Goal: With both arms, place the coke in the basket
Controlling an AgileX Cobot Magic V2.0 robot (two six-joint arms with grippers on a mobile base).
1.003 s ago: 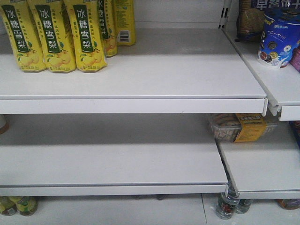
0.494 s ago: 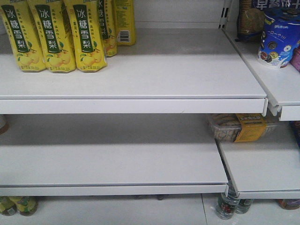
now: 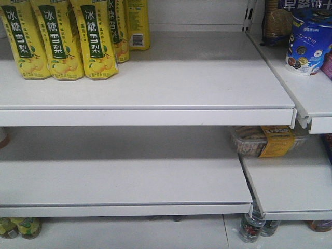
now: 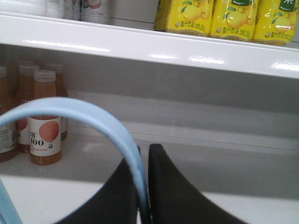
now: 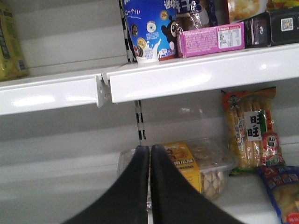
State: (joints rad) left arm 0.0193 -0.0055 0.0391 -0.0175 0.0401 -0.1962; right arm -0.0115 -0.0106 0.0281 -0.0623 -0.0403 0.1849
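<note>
Light-blue basket handle (image 4: 93, 119): pinched in the left gripper (image 4: 144, 186), arching toward 9 o'clock.
Right gripper (image 5: 149, 182): jaws pressed together, grasping nothing.
Coke: unseen in any view.
Pear-drink cartons (image 3: 62, 39): upper shelf (image 3: 181, 78), 11 o'clock.

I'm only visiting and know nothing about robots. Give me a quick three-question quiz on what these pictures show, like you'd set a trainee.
1. True or false: the right pincer grips a red can.
2. What sits between the fingers of the left pincer? A) a glass jar B) the light blue basket handle C) nothing
3. Fill in: in the front view, the tall drink packs on the top shelf are ____ in colour.

Key: 1 false, it is shut and empty. 2 B. 3 yellow.
</note>
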